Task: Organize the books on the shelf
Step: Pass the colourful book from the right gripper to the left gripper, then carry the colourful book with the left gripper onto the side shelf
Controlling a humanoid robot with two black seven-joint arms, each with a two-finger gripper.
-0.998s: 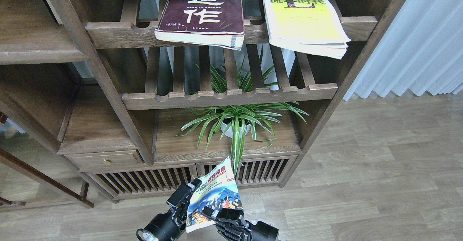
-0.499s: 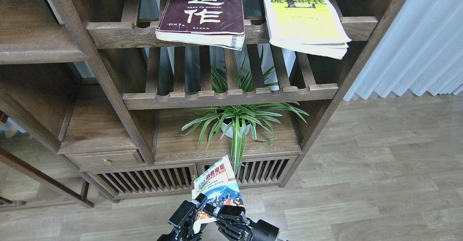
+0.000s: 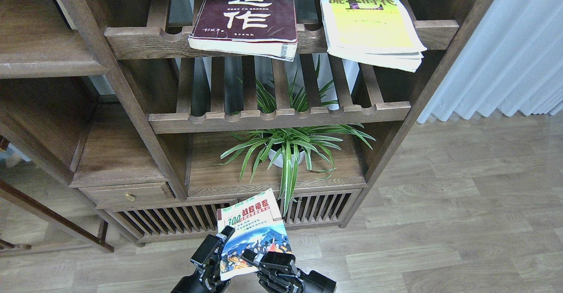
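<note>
The small "300" book (image 3: 253, 225) with the blue mountain picture is held upright low in the middle, in front of the bookcase's slatted doors. My left gripper (image 3: 215, 251) is shut on its left edge. My right gripper (image 3: 264, 260) is shut on its bottom edge. The thick maroon book (image 3: 246, 16) lies on the top slatted rack and overhangs its front rail. The thin yellow-and-white book (image 3: 369, 24) lies to its right, also overhanging. The solid shelf (image 3: 44, 60) with a rounded front edge is at the upper left.
An empty slatted rack (image 3: 281, 117) sits below the books. A potted spider plant (image 3: 286, 152) stands on the board under it, just behind the held book. A drawer with a brass knob (image 3: 129, 196) is at lower left. White curtains (image 3: 506, 51) and wooden floor (image 3: 440, 222) are on the right.
The "300" book has turned so its cover faces me more squarely and its title slopes less steeply. My left gripper has shifted left along the book's edge.
</note>
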